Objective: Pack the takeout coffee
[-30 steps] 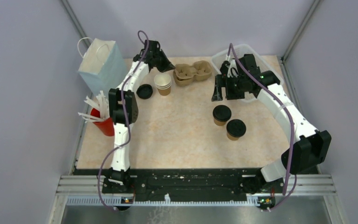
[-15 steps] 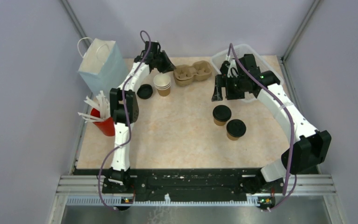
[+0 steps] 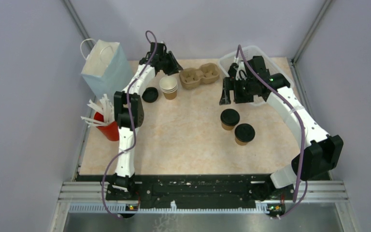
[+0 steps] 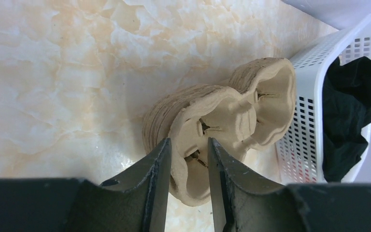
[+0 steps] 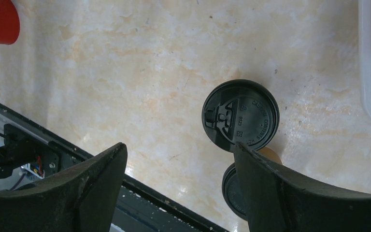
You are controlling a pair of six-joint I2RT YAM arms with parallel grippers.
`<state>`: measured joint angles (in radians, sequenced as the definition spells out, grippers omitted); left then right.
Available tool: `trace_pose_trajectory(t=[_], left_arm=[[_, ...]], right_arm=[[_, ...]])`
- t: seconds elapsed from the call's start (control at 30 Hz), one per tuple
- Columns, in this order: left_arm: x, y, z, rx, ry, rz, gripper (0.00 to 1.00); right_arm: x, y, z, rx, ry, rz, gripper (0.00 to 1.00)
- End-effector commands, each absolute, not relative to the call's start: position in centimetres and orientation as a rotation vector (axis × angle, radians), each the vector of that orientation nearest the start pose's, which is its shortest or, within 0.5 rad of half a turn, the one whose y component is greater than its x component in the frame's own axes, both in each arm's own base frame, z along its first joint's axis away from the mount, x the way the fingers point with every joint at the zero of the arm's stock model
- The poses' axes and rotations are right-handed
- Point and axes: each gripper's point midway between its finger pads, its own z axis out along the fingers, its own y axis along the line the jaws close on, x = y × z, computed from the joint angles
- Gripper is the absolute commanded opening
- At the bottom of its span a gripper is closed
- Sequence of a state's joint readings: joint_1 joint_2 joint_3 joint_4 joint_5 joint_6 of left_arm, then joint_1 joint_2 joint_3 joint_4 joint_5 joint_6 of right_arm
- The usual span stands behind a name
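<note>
At the table's point(image 3: 188, 140) back, the left claw point(image 4: 189, 145) releases the carrier point(image 4: 265, 96), now shifted slightly, ready for the cups point(image 3: 230, 117); right claw point(image 5: 178, 147) gapes.

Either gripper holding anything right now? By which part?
Left gripper is letting go of the near end rim of the brown two-hole cardboard carrier. Right gripper is open, holding nothing.

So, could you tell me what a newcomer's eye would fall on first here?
Probably the two black-lidded paper cups standing side by side right of centre on the table, with the right gripper hanging open above and just beyond them. Next, the left gripper at the far edge, its fingers astride the rim of the cardboard carrier, beside a white basket.
</note>
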<state>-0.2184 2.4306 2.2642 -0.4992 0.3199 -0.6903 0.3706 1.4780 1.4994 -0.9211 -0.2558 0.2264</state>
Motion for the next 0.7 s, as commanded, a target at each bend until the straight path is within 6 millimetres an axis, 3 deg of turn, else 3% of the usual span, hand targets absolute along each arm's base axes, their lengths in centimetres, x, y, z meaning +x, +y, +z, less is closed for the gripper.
trace_pose_trajectory(t=[0.0,0.17,0.43,0.67], left_arm=[[60.9,-20.9,13.8,-0.319,2.273,-0.774,0.41],[61.6,-20.8,15.5,-0.291,2.209,-0.775,0.46],[61.3,-21.3,13.6,-0.301,2.255,-0.798,0.48],[61.2,-21.9,12.8,-0.293,2.269,-0.832,0.41]], right_arm=[[31.8,17.9,24.5,-0.319,2.426,0.569,0.81],[31.7,17.9,24.4,-0.318,2.429,0.568,0.81],[31.8,17.9,24.4,-0.319,2.429,0.567,0.81],[31.8,17.9,24.4,-0.319,2.430,0.569,0.81]])
